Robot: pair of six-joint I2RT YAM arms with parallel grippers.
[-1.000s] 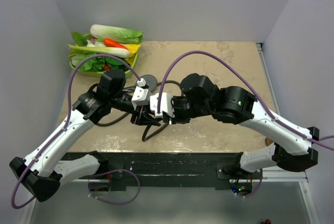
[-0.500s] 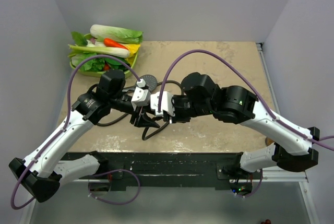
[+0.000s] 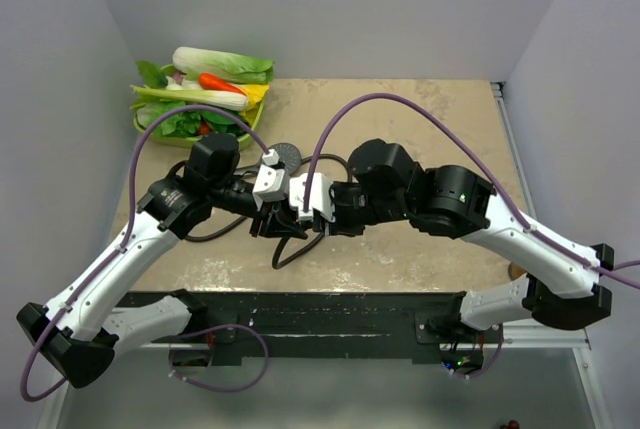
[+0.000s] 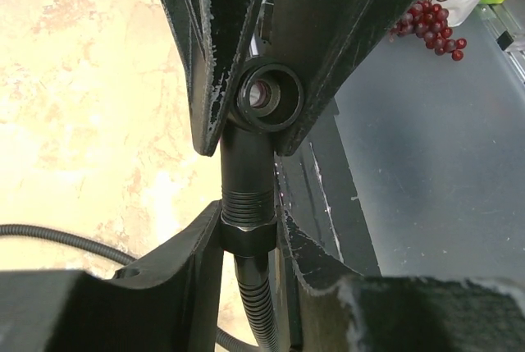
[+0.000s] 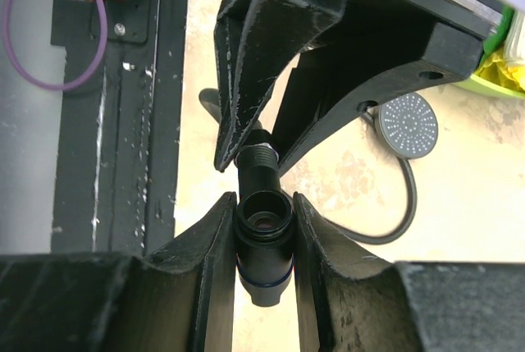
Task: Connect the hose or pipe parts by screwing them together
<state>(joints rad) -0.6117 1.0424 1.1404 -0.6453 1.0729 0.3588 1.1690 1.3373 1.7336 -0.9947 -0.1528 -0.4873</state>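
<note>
The two grippers meet over the table's front middle. My right gripper (image 5: 263, 204) (image 3: 300, 211) is shut on a short black pipe fitting (image 5: 264, 241) with a round open port and a threaded end. That threaded end (image 4: 246, 200) enters the hose nut (image 4: 246, 235), and my left gripper (image 4: 248, 225) (image 3: 272, 221) is shut on the nut. The ribbed dark hose (image 4: 256, 307) hangs down from the nut. The round-faced shower head (image 5: 408, 125) (image 3: 285, 156) lies on the table behind, with hose (image 5: 406, 196) curving away from it.
A green basket of toy vegetables (image 3: 150, 129) stands at the back left corner. Purple cables (image 3: 400, 104) arch over both arms. A loop of hose (image 3: 285, 254) lies near the table's front edge, beside the black base rail (image 3: 300, 314). A bunch of red grapes (image 4: 431, 24) lies beyond it.
The left gripper's jaws closed on the nut. The right gripper and the fitting held still.
</note>
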